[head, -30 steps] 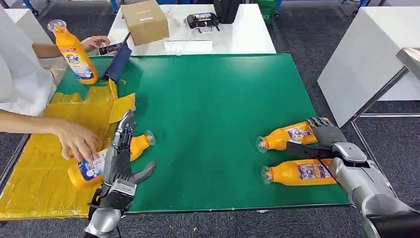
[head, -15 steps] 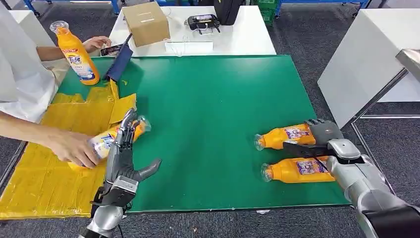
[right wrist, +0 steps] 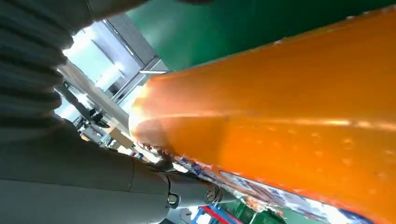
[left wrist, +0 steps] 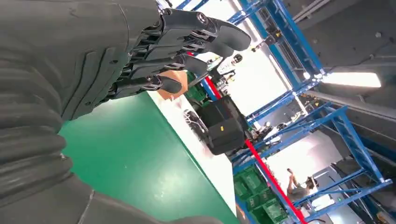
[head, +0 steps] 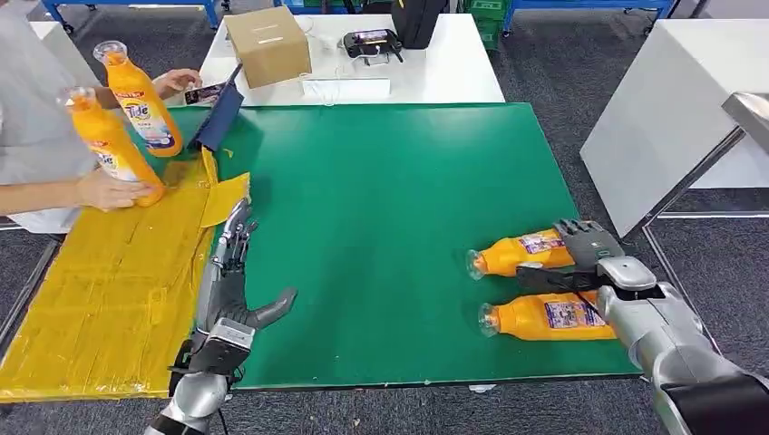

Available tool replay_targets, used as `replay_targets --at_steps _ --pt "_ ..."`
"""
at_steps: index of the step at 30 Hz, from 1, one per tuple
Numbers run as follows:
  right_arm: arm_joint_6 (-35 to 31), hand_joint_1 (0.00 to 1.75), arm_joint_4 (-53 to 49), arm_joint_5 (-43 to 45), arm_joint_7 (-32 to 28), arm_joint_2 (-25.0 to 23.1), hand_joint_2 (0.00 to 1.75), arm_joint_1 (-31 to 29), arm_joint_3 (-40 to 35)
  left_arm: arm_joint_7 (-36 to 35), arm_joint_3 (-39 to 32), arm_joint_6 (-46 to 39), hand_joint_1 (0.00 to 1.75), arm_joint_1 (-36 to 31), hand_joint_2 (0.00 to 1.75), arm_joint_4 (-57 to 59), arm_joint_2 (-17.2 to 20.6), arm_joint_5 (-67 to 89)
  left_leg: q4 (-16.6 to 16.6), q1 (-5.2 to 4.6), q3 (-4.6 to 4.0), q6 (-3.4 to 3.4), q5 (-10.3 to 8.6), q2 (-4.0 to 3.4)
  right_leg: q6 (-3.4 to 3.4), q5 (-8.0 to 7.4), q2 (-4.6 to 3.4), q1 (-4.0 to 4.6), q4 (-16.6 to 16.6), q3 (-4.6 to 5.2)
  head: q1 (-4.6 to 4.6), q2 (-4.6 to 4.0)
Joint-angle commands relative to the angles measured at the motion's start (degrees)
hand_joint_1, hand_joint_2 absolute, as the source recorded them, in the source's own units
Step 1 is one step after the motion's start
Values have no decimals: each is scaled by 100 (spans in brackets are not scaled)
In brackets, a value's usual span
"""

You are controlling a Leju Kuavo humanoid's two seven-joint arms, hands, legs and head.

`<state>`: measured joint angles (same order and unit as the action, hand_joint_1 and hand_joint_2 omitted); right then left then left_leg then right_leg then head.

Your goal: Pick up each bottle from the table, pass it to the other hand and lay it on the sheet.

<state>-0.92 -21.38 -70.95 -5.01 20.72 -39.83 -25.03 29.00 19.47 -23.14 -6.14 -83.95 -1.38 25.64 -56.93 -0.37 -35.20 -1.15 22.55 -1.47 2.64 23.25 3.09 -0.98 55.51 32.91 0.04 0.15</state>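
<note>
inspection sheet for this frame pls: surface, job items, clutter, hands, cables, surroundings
Surface: green mat; yellow sheet along its left.
Job's things: two bottles lying at right, far and near; a person's hand holds a third upright on the sheet, a fourth upright behind.
Clutter: cardboard box, black device on white table.
Hands: left hand open, empty; right hand on far bottle, grip unclear.
Cables: white ones by the black device.
Surroundings: grey floor, white cabinet.

Orange bottles (head: 544, 315) w/ blue-white labels — green table (head: 390, 199), yellow sheet (head: 100, 299).
</note>
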Motion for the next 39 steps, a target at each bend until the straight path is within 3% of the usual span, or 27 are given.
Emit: replay_targets --at_steps 1,12,15,16,17,18,19,25,36,37,38,39 --pt "346 0 527 -91 -18 -181 175 409 -278 -3 180 14 0 -253 175 467 -29 -39 10 18 17 11 1 33 -13 4 2 14 -22 -31 0 0" --pt "331 0 555 -127 47 -288 175 543 -322 -2 186 16 0 -259 175 514 -24 -41 14 21 59 10 18 33 -13 20 2 17 -29 -19 0 0" --pt "591 3 601 -128 47 -273 175 604 -331 15 204 -1 0 -332 175 602 -38 -70 16 22 64 12 19 39 -12 22 5 17 -32 -27 0 0" --pt "640 131 615 -124 29 -270 175 614 -332 35 204 -14 0 -340 175 605 -40 -77 10 20 69 8 23 35 -9 26 11 15 -26 -30 0 0" --pt "666 131 630 -122 21 -255 175 639 -332 45 207 -19 0 -352 175 612 -42 -81 15 22 70 13 25 38 -13 25 8 17 -33 -32 0 0" --pt "765 171 637 -104 -16 -248 175 671 -325 68 225 -24 0 -380 175 641 -39 -93 18 26 70 17 23 48 -18 26 10 20 -37 -34 0 0" --pt "794 175 640 -90 -28 -245 175 691 -316 72 232 -26 0 -390 175 650 -38 -96 11 23 80 13 30 36 -14 30 11 17 -30 -40 2 0" --pt "859 175 639 -52 -60 -236 175 802 -292 107 270 -41 0 -431 175 698 -31 -125 20 32 108 9 33 58 -25 41 22 22 -53 -80 0 0" --pt "819 175 603 20 -115 -241 175 832 -233 118 280 -79 0 -406 175 635 -11 -146 8 40 163 3 66 33 -15 58 12 26 -70 -140 2 0" --pt "804 138 598 21 -105 -251 175 830 -230 118 276 -86 0 -400 175 626 -11 -148 14 43 156 3 61 42 -17 53 14 29 -78 -136 2 0" --pt "688 7 587 13 -43 -291 175 825 -218 112 264 -110 0 -374 175 579 -9 -147 22 44 148 5 54 50 -19 48 14 31 -88 -131 2 0" --pt "655 0 576 20 -15 -325 175 824 -204 110 261 -115 0 -354 175 549 -2 -146 16 44 156 2 61 40 -16 51 12 31 -86 -138 2 0"
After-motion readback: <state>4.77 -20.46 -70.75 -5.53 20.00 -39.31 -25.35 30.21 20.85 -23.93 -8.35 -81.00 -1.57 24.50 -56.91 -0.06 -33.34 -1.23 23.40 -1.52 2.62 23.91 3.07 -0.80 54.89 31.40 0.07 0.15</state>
